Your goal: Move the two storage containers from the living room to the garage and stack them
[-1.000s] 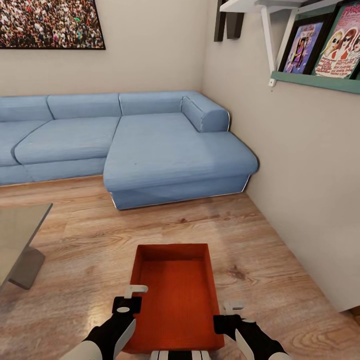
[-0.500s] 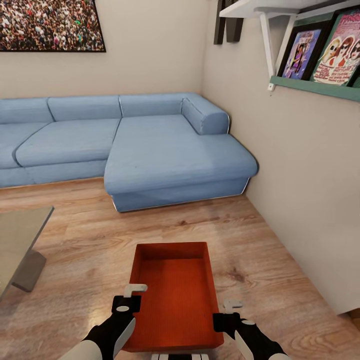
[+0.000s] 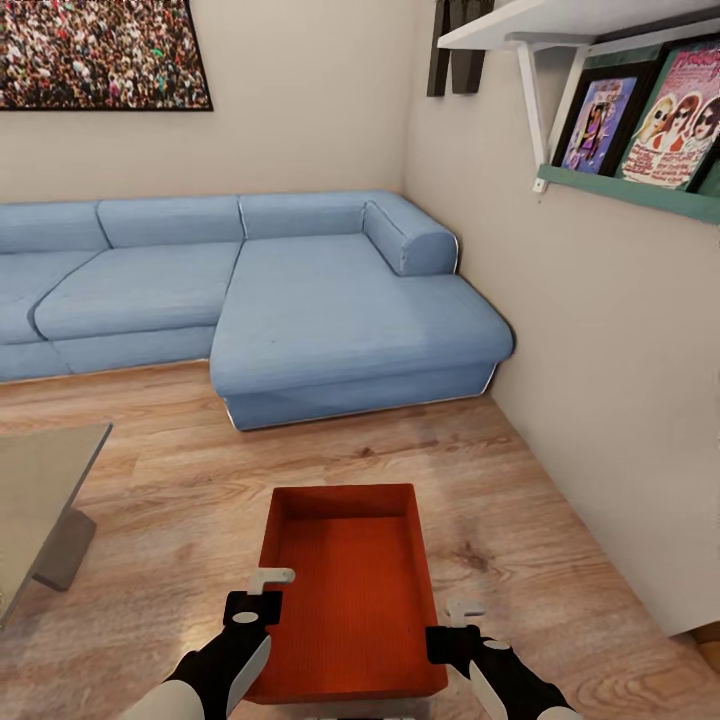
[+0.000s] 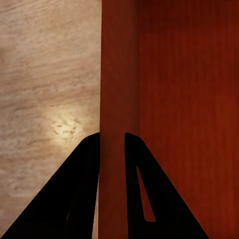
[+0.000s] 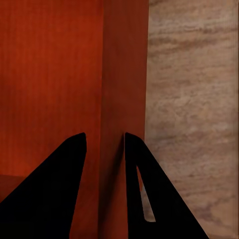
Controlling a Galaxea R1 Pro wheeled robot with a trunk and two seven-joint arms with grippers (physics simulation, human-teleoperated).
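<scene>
One orange-red storage container (image 3: 350,590) is low in the head view, over the living room's wood-plank floor (image 3: 170,520), held from both sides. My left gripper (image 3: 264,596) is shut on its left long wall (image 4: 118,89), one finger inside and one outside. My right gripper (image 3: 452,622) is shut on the right long wall (image 5: 124,74) the same way. The bin is empty, its ribbed bottom in full sight. The other container and the garage are out of view.
A blue sectional sofa (image 3: 300,300) fills the corner ahead. A glass coffee table (image 3: 45,470) stands at the left. The beige wall (image 3: 620,420) runs close along the right, with a shelf of pictures (image 3: 640,185) above.
The sofa, wall and table have slid slightly down in the picture, so the camera has moved. The container and both grippers keep the same place and hold.
</scene>
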